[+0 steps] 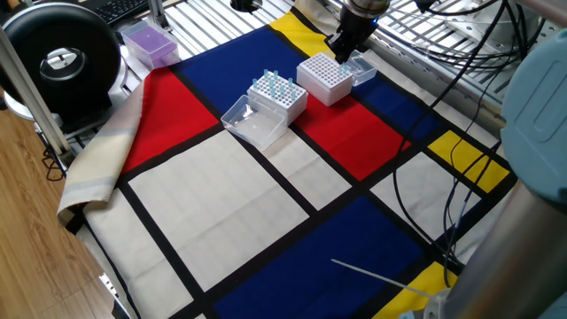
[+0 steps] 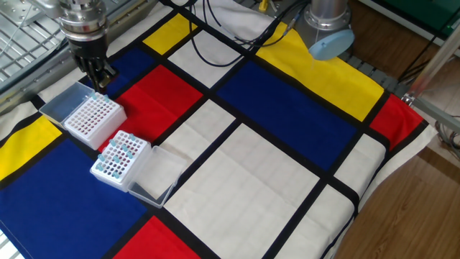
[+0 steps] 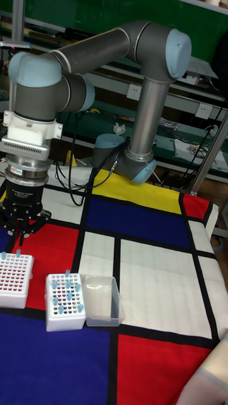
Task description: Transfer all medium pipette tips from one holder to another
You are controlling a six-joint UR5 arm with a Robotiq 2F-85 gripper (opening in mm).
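Observation:
Over the far corner of a white perforated holder (image 1: 325, 80) (image 2: 90, 120) (image 3: 12, 281), my gripper (image 1: 339, 51) (image 2: 100, 83) (image 3: 22, 239) points straight down. Its fingers are slightly parted at the top of a medium pipette tip (image 2: 97, 95) (image 3: 18, 253), which stands at that corner. Another pale-blue tip (image 3: 3, 255) stands in the same row. The second white holder (image 1: 277, 96) (image 2: 118, 160) (image 3: 65, 302) sits just beside it and carries several pale-blue tips.
Each holder has a clear hinged lid lying open beside it (image 1: 252, 126) (image 2: 59, 106). A purple box (image 1: 149, 42) and a black round device (image 1: 60, 60) stand at the cloth's edge. Cables (image 1: 443, 190) cross the cloth. A thin white rod (image 1: 381, 276) lies near the front.

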